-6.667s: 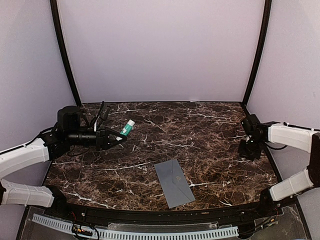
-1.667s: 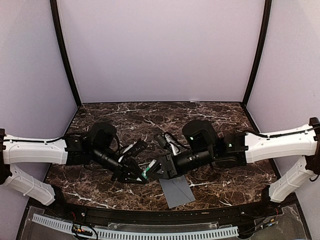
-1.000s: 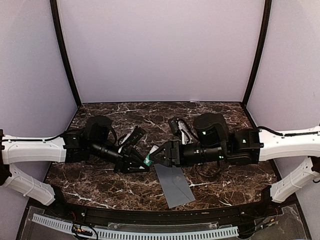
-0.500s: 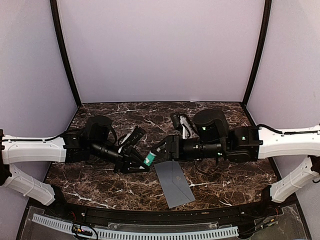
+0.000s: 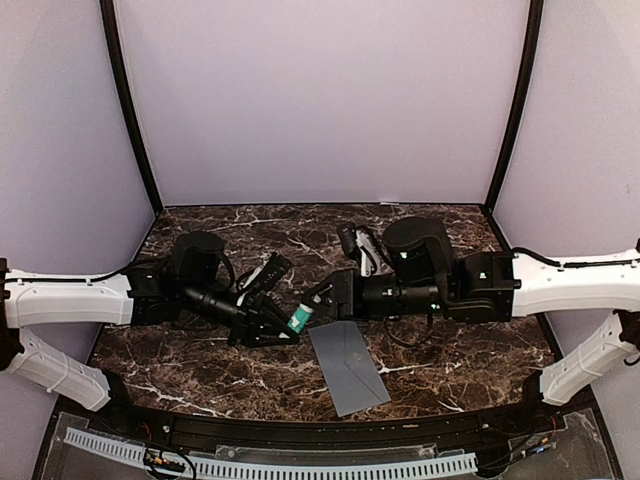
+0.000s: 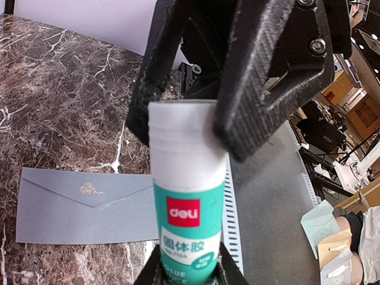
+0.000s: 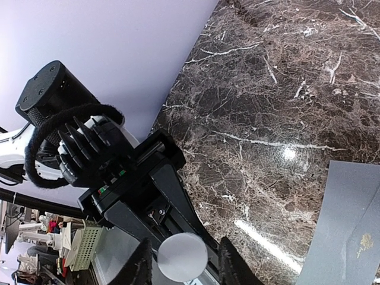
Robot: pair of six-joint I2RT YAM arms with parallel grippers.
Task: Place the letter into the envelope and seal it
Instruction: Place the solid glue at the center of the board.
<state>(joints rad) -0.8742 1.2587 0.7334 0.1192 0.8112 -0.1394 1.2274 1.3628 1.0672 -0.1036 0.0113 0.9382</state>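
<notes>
**Glue stick held between both arms, envelope waiting flat below**

We have the glue stick (image 5: 298, 320) up off the marble table (image 5: 200, 370), between the two arms. Our left gripper (image 5: 285, 328) is pinched on its green labelled body. Our right gripper (image 5: 315, 300) brackets the white cap (image 7: 182, 256). The right wrist view shows a thin gap on either side of the cap, so we read those jaws as spread around it and not yet pressed on it.

The envelope (image 5: 348, 365) lies flat on the table just in front of the grippers, towards the near edge and apart from both. Its pointed flap is folded down, with a small gold mark at the tip (image 6: 88, 190). We see no letter in any view.

We judge the envelope to be light, thin paper that will bend and crease easily. Lying flush on smooth, glossy stone, it will probably slide away when pushed and give the fingers little to catch. The tip of the flap looks like the best place to take hold, since it is the one loose edge a finger could get under. We would want the other gripper pressing down on the body so the envelope does not skate. A hard pinch on the middle would likely buckle it.
</notes>
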